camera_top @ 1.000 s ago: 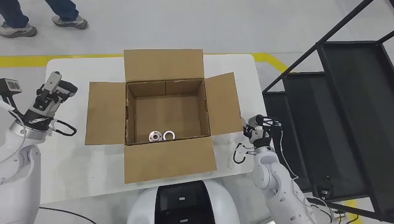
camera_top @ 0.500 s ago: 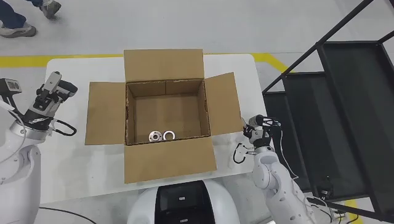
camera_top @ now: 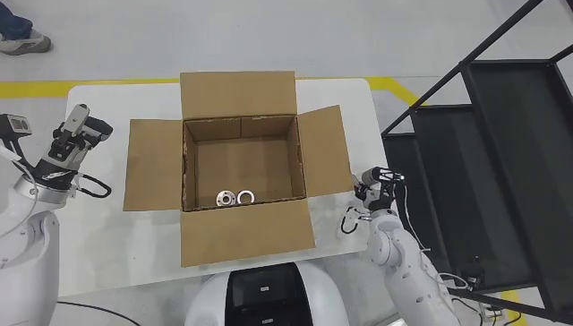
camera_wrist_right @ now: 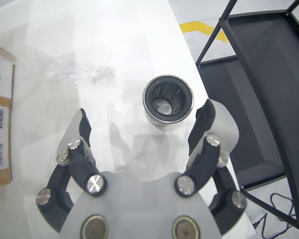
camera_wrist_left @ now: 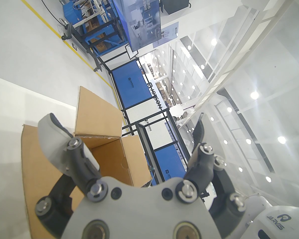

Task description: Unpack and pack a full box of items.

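An open cardboard box point(camera_top: 240, 98) stands mid-table with all flaps spread; two small metal rings point(camera_top: 234, 198) lie on its floor by the near wall. My right gripper point(camera_wrist_right: 144, 119) is open just above the table, right of the box. A short metal sleeve bearing point(camera_wrist_right: 168, 103) stands upright between its fingers, closer to one black pad point(camera_wrist_right: 201, 120). In the top view this gripper point(camera_top: 377, 183) sits near the table's right edge. My left gripper point(camera_wrist_left: 124, 125) is open and holds nothing, raised at the table's left end point(camera_top: 82, 122), with the box point(camera_wrist_left: 102, 128) beyond it.
A crumpled clear plastic bag point(camera_wrist_right: 82, 73) lies on the white table point(camera_wrist_right: 129, 26) beyond the bearing. A black metal rack point(camera_top: 501, 147) stands close against the table's right side point(camera_wrist_right: 259, 88). One box flap point(camera_wrist_right: 0, 125) lies near the right gripper.
The right arm has shifted very slightly near the table's right edge. The left arm and the box have not moved.
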Action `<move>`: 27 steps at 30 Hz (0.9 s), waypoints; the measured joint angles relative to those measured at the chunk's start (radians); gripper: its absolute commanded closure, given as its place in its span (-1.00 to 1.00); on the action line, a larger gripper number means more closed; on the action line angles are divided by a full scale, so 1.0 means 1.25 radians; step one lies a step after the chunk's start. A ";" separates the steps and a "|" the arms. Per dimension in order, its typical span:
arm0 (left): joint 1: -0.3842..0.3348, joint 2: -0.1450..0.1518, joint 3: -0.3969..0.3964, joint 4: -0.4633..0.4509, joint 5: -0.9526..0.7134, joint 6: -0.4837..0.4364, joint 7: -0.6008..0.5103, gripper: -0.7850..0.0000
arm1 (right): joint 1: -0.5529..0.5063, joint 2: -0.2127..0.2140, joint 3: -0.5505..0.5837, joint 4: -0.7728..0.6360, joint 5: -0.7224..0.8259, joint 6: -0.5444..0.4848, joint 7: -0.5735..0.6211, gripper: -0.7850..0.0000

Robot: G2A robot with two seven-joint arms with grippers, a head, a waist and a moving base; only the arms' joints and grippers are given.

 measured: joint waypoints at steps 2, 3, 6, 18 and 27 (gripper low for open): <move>0.000 0.000 0.000 0.000 0.000 0.000 0.000 -1.00 | 0.011 -0.001 0.000 0.017 0.004 0.008 -0.004 -1.00; 0.000 0.000 0.000 0.000 0.000 0.000 0.000 -1.00 | 0.019 -0.002 0.000 0.028 0.009 0.013 -0.008 -1.00; 0.000 0.000 0.000 0.000 0.000 0.000 0.000 -1.00 | 0.039 -0.005 -0.002 0.056 0.015 0.022 -0.020 -0.91; 0.000 0.000 0.000 0.000 0.000 0.000 0.000 -1.00 | 0.091 -0.014 -0.017 0.125 0.035 0.032 -0.050 1.00; 0.000 0.000 0.000 0.000 0.000 0.000 0.000 -1.00 | 0.066 -0.015 -0.009 0.083 0.041 0.006 -0.083 1.00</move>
